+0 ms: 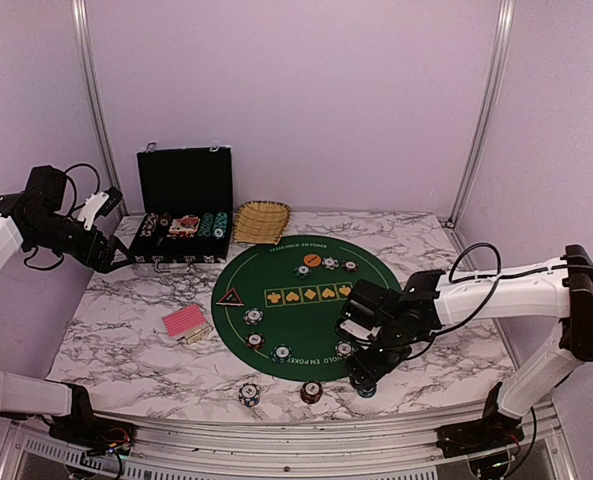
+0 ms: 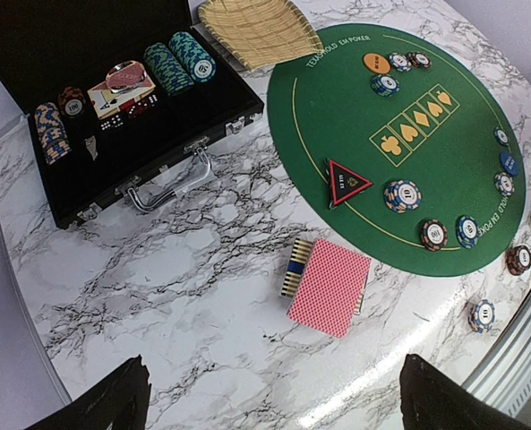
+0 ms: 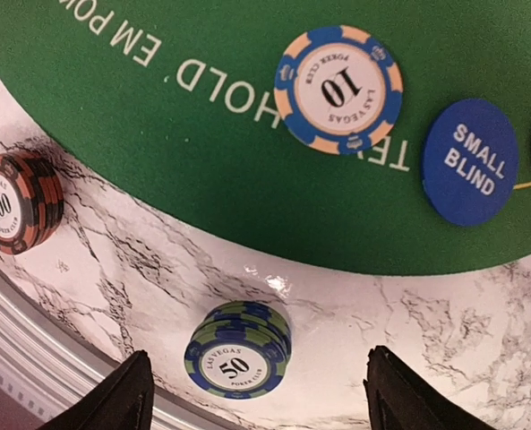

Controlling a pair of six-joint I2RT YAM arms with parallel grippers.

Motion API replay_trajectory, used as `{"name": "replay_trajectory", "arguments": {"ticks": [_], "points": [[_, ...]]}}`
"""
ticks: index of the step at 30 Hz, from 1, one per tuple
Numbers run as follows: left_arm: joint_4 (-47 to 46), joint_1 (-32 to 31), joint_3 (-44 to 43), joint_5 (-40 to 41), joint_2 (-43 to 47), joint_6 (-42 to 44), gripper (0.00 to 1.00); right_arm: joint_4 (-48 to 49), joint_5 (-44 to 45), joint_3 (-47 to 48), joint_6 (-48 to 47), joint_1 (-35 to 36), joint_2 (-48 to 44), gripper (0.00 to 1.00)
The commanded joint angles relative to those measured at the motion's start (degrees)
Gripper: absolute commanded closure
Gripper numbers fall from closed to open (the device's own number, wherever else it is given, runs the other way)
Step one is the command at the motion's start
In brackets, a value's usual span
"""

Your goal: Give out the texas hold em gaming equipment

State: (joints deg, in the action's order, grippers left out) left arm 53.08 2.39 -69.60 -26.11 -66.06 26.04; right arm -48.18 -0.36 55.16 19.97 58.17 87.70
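From above, your black case [image 1: 186, 180] stands open at the back left of the worktop [image 1: 126, 345]. Its lid is upright, and the straw basket [image 1: 261, 221] sits just to its right. The left fingers [image 1: 109, 256] hover near the case's left front corner. The right fingers [image 1: 360, 372] are low over the near right rim of the green mat [image 1: 296, 315].

In your left wrist view the fingers are spread wide with nothing between them. The case tray holds chip rows [image 2: 180, 61] at both ends, with cards and small dice between. The pink-red-backed deck [image 2: 329, 287] lies on the marble beside the mat. The black-red triangle [image 2: 346, 182] and the orange disc [image 2: 377, 63] rest on the felt.

In your right wrist view the fingers stand wide apart and grip nothing. A 50 chip stack [image 3: 238, 351] sits on the marble between them, untouched, and a 100 stack [image 3: 14, 204] sits off to the left. A 10 chip [image 3: 338, 88] and the blue SMALL BLIND disc [image 3: 471, 161] lie on the felt.
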Motion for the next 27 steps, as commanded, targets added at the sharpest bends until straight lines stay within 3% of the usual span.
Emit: {"name": "replay_trajectory", "arguments": {"ticks": [1, 7, 16, 22, 27], "points": [[1.6, -0.1, -1.5, -1.0, -0.4, -0.2, 0.01, 1.9, -2.2, -1.0, 0.4, 1.3, 2.1, 0.23], [1.6, -0.2, -1.4, -1.2, -0.5, -0.1, 0.01, 3.3, -1.8, -1.8, 0.3, 1.3, 3.4, 0.29], [1.6, -0.2, -1.2, -1.0, -0.4, 0.1, 0.01, 3.4, -1.8, -2.1, 0.4, 1.3, 3.5, 0.49], [1.6, -0.2, -1.2, -0.8, -0.2, 0.1, 0.01, 3.4, -2.2, -2.6, 0.2, 1.3, 3.4, 0.52], [1.6, -0.2, -1.2, -0.6, 0.1, 0.2, 0.01, 2.3, -2.0, -2.1, 0.0, 1.3, 2.5, 0.68]]}}
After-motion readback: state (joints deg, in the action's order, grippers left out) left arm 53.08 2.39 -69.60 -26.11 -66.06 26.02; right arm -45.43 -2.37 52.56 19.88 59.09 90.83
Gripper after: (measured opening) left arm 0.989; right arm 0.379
